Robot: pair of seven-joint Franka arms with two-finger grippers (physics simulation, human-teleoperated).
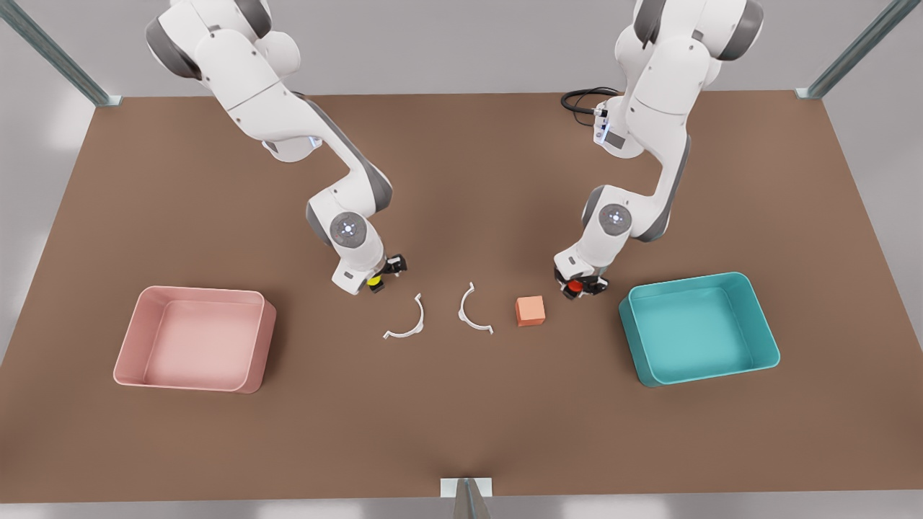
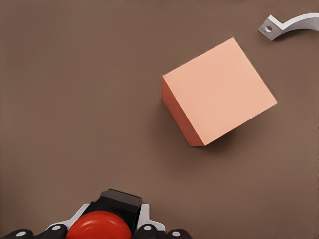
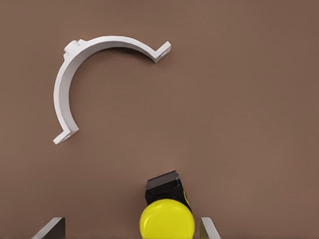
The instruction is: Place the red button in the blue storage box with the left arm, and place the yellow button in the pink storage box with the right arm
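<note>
Two robot arms each poised over a small button on a brown table, trays at the far sides.

From the front view's left: pink storage box (image 1: 195,337); right gripper (image 1: 381,277) spread open around the yellow button (image 1: 374,282), which sits between its fingers; two white curved clips (image 1: 407,321); an orange cube (image 1: 530,311); left gripper (image 1: 579,285) clenched on the red button (image 1: 575,287); blue storage box (image 1: 698,328) just beyond.

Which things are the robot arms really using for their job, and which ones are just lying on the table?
Part of the job:
- small round red button, at the left gripper
- small round yellow button, at the right gripper
- teal plastic tray
- pale pink plastic tray

Just lying about:
- salmon-orange cube
- two white curved clips
</note>
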